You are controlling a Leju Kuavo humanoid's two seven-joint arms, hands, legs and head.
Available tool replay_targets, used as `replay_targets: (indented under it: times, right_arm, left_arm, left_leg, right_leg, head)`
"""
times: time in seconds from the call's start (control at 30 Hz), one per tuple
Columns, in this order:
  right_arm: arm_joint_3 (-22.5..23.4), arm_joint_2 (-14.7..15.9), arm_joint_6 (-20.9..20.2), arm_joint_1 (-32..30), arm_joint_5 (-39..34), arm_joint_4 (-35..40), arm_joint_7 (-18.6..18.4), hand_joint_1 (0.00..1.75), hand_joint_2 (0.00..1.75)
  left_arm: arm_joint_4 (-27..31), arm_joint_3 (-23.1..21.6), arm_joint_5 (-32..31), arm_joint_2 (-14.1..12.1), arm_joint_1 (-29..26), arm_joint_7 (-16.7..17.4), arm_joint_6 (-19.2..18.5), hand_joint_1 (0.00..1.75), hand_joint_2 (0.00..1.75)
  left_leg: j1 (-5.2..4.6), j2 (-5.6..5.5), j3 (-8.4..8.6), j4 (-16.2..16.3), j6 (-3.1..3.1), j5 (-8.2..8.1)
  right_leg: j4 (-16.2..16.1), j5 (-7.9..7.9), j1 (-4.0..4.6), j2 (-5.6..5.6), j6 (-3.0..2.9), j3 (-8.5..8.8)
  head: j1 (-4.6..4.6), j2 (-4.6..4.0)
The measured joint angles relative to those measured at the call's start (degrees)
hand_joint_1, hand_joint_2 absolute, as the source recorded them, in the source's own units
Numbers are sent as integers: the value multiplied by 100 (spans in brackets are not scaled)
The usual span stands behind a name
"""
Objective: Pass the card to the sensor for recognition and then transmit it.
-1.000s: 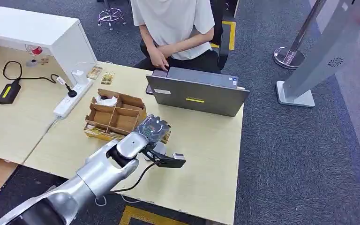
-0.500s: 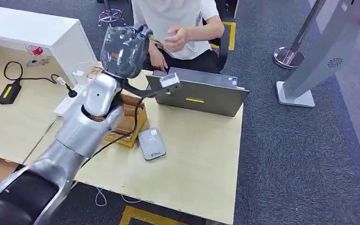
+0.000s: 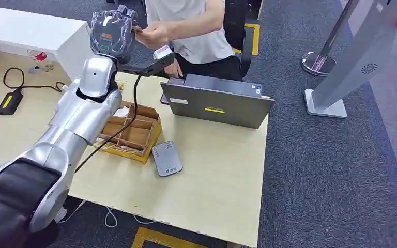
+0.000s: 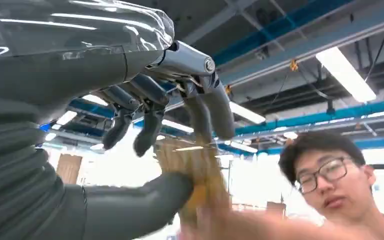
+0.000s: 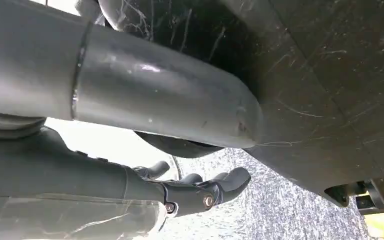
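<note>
My left hand (image 3: 111,28) is raised high over the table's far edge, in front of a seated person. In the left wrist view the thumb and fingers of this hand (image 4: 180,150) pinch a tan card (image 4: 195,167), blurred by motion. The person's hand (image 3: 152,35) reaches to my fingers and touches the card's far end (image 4: 230,225). The grey card sensor (image 3: 167,158) lies flat on the table beside the box, with nothing over it. My right hand (image 5: 205,192) hangs low with its fingers loosely extended and nothing in them.
A cardboard box with compartments (image 3: 129,132) stands left of the sensor. An open grey laptop (image 3: 217,101) sits at the table's far edge before the person. A black charger (image 3: 9,101) lies on the left table, below a white cabinet (image 3: 31,31).
My left arm lifted from low over the sensor up and away to the person. The person's hand rose from their lap and met the card.
</note>
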State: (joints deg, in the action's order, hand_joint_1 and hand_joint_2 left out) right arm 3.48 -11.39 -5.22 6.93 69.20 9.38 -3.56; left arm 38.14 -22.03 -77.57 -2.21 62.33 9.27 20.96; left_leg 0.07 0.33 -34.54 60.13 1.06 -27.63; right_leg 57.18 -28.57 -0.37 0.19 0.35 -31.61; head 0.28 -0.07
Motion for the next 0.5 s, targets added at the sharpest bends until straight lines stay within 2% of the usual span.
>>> replay_targets:
  times: [0.2,0.3,0.4,0.5]
  right_arm:
    - [0,0,0,-1,7,-2,-2,0,0]
    - [0,0,35,-2,-15,-2,-6,0,0]
    - [11,0,87,-9,-94,-2,-44,0,0]
    - [74,0,142,-24,-198,-2,-81,0,0]
  left_arm:
    - [-136,105,210,0,-5,-227,9,0,175]
    - [-28,118,481,13,-112,-567,-77,0,175]
    - [713,118,890,24,-588,-936,-418,0,175]
    - [1805,62,1164,-15,-1241,-1020,-726,0,175]
  left_leg:
    - [0,0,1,0,0,0]
    - [-1,0,1,0,0,0]
    - [-2,1,0,0,0,-1]
    - [-3,2,-2,0,0,-4]
  right_leg:
    - [0,0,0,0,0,1]
    - [0,0,-1,0,0,1]
    - [-1,0,-1,1,0,1]
    - [-2,-1,-2,4,0,0]
  head:
    - [-2,0]
    - [-2,0]
    - [0,0]
    - [0,0]
